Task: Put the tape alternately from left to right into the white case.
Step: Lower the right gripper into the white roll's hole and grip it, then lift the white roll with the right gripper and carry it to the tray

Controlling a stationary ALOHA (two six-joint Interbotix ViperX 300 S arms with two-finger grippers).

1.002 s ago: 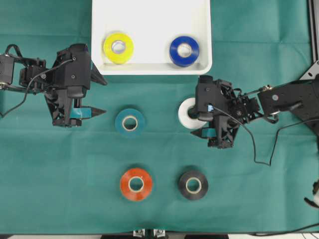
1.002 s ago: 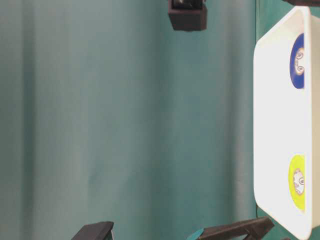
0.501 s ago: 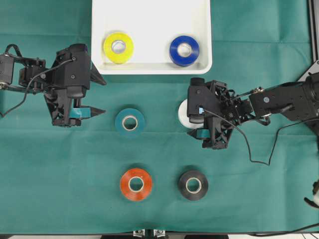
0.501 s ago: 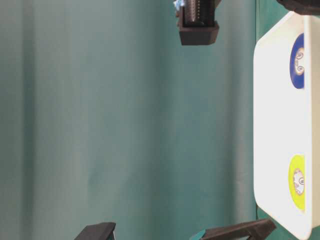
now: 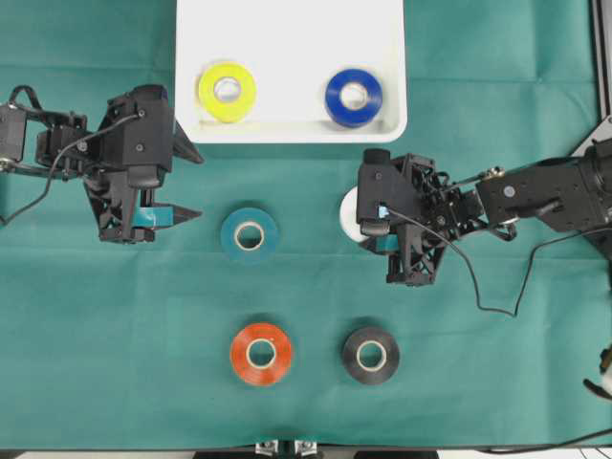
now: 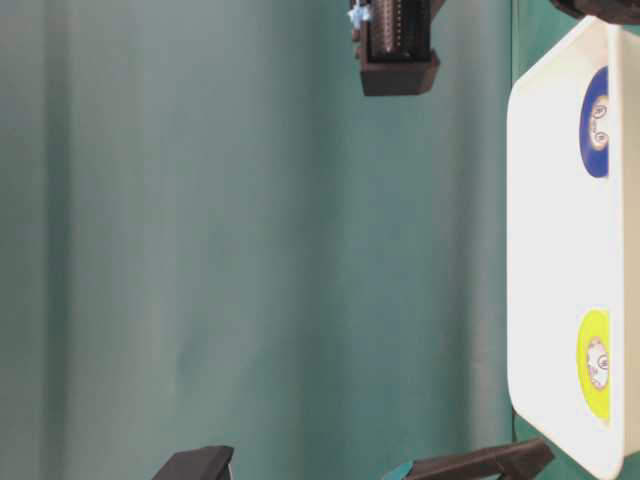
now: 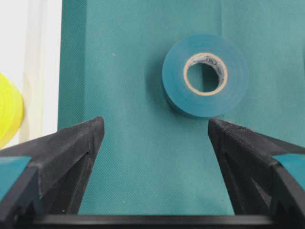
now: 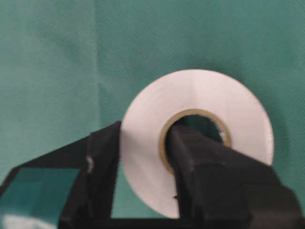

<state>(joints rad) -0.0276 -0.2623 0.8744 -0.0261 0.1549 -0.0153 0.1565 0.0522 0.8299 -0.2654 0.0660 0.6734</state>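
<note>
The white tape (image 5: 350, 212) lies on the green cloth below the white case (image 5: 287, 38). My right gripper (image 5: 369, 226) is shut on it. In the right wrist view one finger sits inside the white tape's (image 8: 143, 157) core and the other presses its outer wall, with the right gripper (image 8: 145, 131) pinching the ring between them. Yellow tape (image 5: 207, 92) and blue tape (image 5: 335, 98) lie inside the case. My left gripper (image 5: 196, 185) stands open left of the teal-green tape (image 5: 229, 234). The left wrist view shows the left gripper (image 7: 155, 123) with nothing between its fingers and the teal-green tape (image 7: 176, 81) ahead.
Red-orange tape (image 5: 241, 354) and black tape (image 5: 352, 356) lie side by side near the front edge. A loose cable (image 5: 497, 306) trails from the right arm over the cloth. The case's rim (image 7: 38, 62) and the yellow tape (image 7: 7, 114) show at the left of the left wrist view.
My right gripper slid left over the white tape and closed on its wall. The left arm and the other rolls have not moved.
</note>
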